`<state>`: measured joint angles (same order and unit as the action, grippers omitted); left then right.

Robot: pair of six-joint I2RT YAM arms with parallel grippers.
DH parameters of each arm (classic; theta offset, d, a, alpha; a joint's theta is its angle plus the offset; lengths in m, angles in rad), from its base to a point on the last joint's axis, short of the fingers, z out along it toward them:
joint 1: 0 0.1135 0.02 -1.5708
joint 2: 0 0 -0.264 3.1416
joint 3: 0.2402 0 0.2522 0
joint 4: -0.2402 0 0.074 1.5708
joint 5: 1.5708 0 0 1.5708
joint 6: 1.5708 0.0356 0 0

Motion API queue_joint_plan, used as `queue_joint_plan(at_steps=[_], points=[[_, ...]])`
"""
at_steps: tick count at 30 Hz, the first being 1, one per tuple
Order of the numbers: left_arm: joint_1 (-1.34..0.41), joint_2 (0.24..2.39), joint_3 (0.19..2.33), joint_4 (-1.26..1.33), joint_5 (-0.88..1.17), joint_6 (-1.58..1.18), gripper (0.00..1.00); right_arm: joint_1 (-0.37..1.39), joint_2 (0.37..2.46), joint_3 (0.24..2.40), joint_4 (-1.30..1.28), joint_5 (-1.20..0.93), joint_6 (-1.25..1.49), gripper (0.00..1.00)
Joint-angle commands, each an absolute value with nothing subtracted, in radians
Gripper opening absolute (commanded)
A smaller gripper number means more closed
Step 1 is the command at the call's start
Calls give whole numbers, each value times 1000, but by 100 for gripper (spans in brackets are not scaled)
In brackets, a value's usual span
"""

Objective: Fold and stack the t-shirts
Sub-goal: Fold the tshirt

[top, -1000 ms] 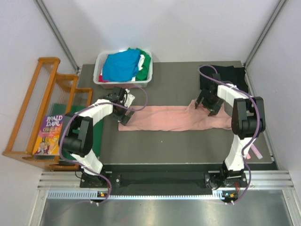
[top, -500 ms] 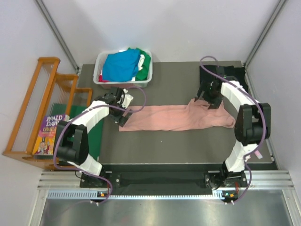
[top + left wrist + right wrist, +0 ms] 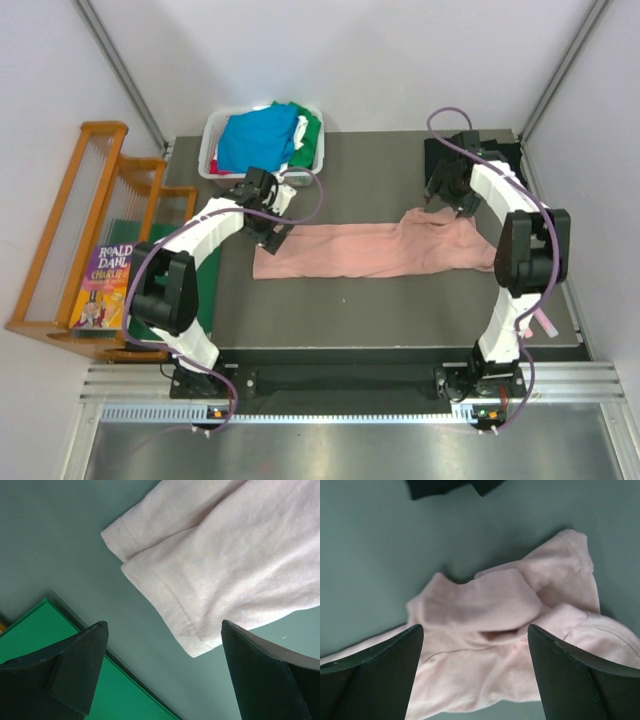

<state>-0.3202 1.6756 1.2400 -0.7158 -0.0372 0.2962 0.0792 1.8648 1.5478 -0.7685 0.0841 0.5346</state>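
Note:
A dusty-pink t-shirt (image 3: 370, 250) lies folded into a long strip across the middle of the table. My left gripper (image 3: 272, 222) hovers open over its left end. In the left wrist view the stitched hem corner of the pink t-shirt (image 3: 230, 570) shows between and beyond the spread fingers of the left gripper (image 3: 164, 630). My right gripper (image 3: 447, 195) is open above the bunched right end. The right wrist view has the rumpled pink t-shirt (image 3: 490, 645) below the right gripper (image 3: 475, 630). A black t-shirt (image 3: 490, 155) lies at the back right. Nothing is held.
A white basket (image 3: 215, 170) at the back left holds blue, green, white and red shirts (image 3: 262, 140). A flat green board (image 3: 207, 300) lies along the table's left edge, also seen as the green board (image 3: 125, 700). A wooden rack (image 3: 80, 230) with a book (image 3: 103, 285) stands left.
The right gripper has moved back from the pink shirt's right end toward the black shirt. The left gripper has drawn back and slightly right. The shirt's right end sits more bunched.

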Motion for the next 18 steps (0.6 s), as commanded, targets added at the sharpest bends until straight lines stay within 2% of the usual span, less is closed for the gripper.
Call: queue_joint_plan(at_steps=[1,6,9,10,12,13,14,16,18], points=[[-322,1674,1264,-730,-23,276,99,64,1957,1612,-741,114,526,84],[-324,1654,1244,-727,-38,279,99,48,2084,1732,-775,84,523,82],[-324,1643,1233,-724,-41,282,99,49,2092,1741,-772,64,519,74],[-324,1643,1229,-719,-41,282,99,49,2085,1737,-767,63,520,64],[-324,1643,1220,-716,-44,284,99,49,2054,1710,-749,64,522,52],[-324,1646,1216,-712,-44,282,99,49,2042,1703,-749,66,522,34],[-324,1647,1212,-707,-44,282,99,49,2031,1689,-749,69,523,26],[-324,1651,1200,-701,-44,282,99,49,1991,1675,-750,72,522,12],[-324,1651,1190,-692,-48,284,99,49,1944,1651,-749,74,525,5]])
